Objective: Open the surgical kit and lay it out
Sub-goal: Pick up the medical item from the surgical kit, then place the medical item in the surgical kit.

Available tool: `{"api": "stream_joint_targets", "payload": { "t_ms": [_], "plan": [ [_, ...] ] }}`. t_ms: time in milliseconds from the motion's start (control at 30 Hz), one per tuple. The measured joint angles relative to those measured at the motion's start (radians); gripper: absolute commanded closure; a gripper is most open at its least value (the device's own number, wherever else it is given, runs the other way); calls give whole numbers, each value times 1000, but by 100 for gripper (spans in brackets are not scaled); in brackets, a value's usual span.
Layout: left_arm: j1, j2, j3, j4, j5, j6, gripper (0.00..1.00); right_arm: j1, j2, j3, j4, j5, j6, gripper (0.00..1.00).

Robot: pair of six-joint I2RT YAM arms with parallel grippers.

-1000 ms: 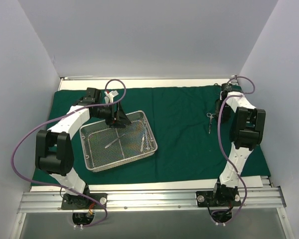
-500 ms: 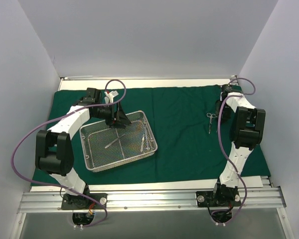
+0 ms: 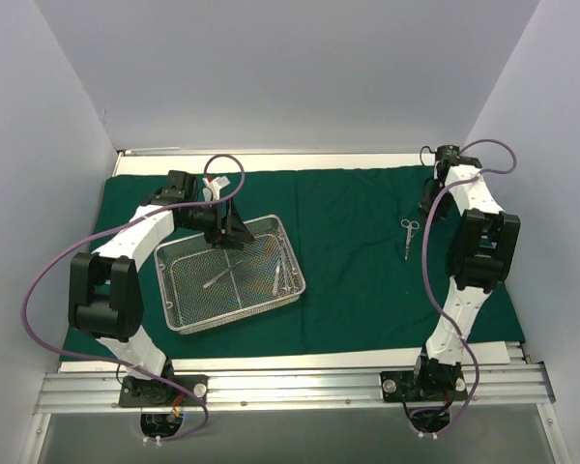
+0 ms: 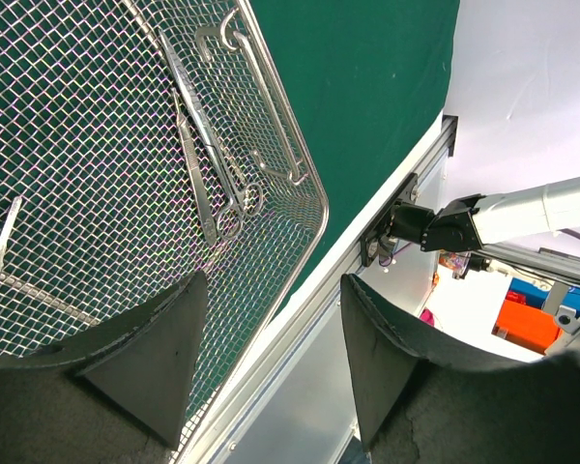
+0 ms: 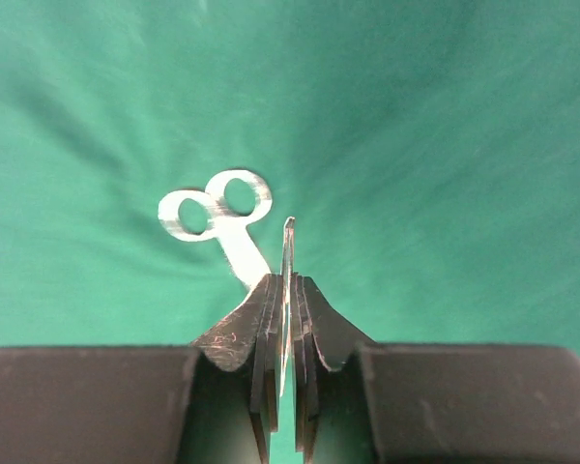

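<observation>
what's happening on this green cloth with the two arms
The dark green cloth is spread flat. The left gripper hangs open over the rectangular silver wire-mesh tray, which holds several slim silver instruments. The right gripper is shut close above one pair of silver scissors lying out on the cloth.

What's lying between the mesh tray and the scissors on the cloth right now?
Nothing: the top view shows only bare green cloth between the tray and the scissors.
</observation>
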Motion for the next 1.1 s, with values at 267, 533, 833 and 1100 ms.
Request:
{"api": "stream_joint_targets", "payload": {
  "t_ms": [267,533,833,1100],
  "plan": [
    [-1,-12,-3,1,-1,-8,34,-5,-104,-45,-39,-108,577,100],
    [-14,-41,-37,10,-1,-16,34,5,-160,-173,10,-168,1234,100],
    [-17,-46,-48,-7,-8,-13,34,156,-367,-409,66,-98,1480,100],
    [-14,-34,-22,-60,-18,6,35,98,-432,-430,43,-2,1514,100]
  ]
}}
